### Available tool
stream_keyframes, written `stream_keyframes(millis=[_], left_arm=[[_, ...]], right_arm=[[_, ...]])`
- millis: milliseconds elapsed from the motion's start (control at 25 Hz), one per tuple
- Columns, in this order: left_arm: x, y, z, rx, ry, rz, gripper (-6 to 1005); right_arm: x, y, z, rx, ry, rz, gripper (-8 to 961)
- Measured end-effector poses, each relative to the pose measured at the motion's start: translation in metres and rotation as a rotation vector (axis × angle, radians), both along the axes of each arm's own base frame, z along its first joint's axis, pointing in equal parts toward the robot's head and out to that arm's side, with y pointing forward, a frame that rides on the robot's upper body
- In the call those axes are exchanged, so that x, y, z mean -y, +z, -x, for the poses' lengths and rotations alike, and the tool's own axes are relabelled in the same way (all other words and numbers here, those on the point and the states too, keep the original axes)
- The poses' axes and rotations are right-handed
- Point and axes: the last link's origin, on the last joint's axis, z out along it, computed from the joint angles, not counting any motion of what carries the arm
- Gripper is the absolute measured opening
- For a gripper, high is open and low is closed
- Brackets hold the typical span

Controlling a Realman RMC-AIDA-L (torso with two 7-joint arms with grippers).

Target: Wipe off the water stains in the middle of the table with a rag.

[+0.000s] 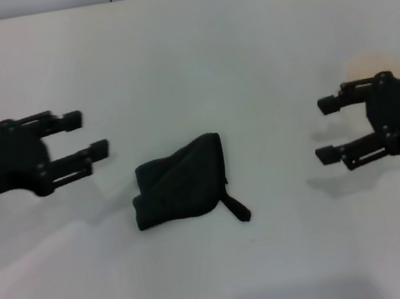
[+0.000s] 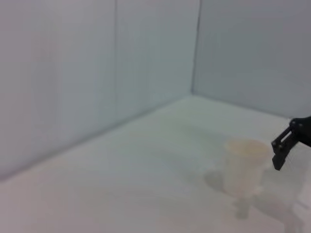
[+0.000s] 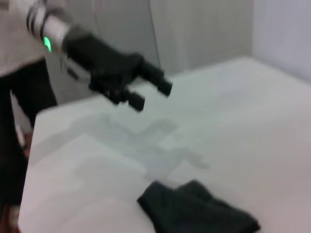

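Head view: rag (image 1: 181,182) lies folded mid-counter (image 1: 243,42) between my left claw (image 1: 88,135) and right claw (image 1: 331,127), both spread wide and empty; left sits nearer it, tab end pointing right-near. Left wrist view: a paper cup (image 2: 243,166) stands beside the right claw's fingertip. Right wrist view: rag lies near, open counter all round; I can't make out the stain.

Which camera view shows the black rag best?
The head view: the whole rag lies on the table between both open grippers, with its strap tab visible. The right wrist view shows it partly, cut at the edge. The left wrist view shows none.
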Motion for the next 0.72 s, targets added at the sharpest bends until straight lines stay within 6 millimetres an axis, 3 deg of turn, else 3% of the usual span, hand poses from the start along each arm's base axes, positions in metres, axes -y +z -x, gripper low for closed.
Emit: stream_keyframes(millis=[160, 400, 720], left_arm=[[0.014, 0.001, 0.015, 0.041, -0.002, -0.015, 648], [0.025, -0.002, 0.027, 0.059, 0.020, 0.018, 644], [0.030, 0.001, 0.035, 0.052, 0.045, 0.023, 640]], right_arm=[[0.005, 0.006, -0.013, -0.070, 0.023, -0.074, 870], [0.011, 0.004, -0.039, -0.112, 0.025, -0.151, 856], [0.019, 0.005, -0.053, -0.137, 0.011, -0.192, 818]])
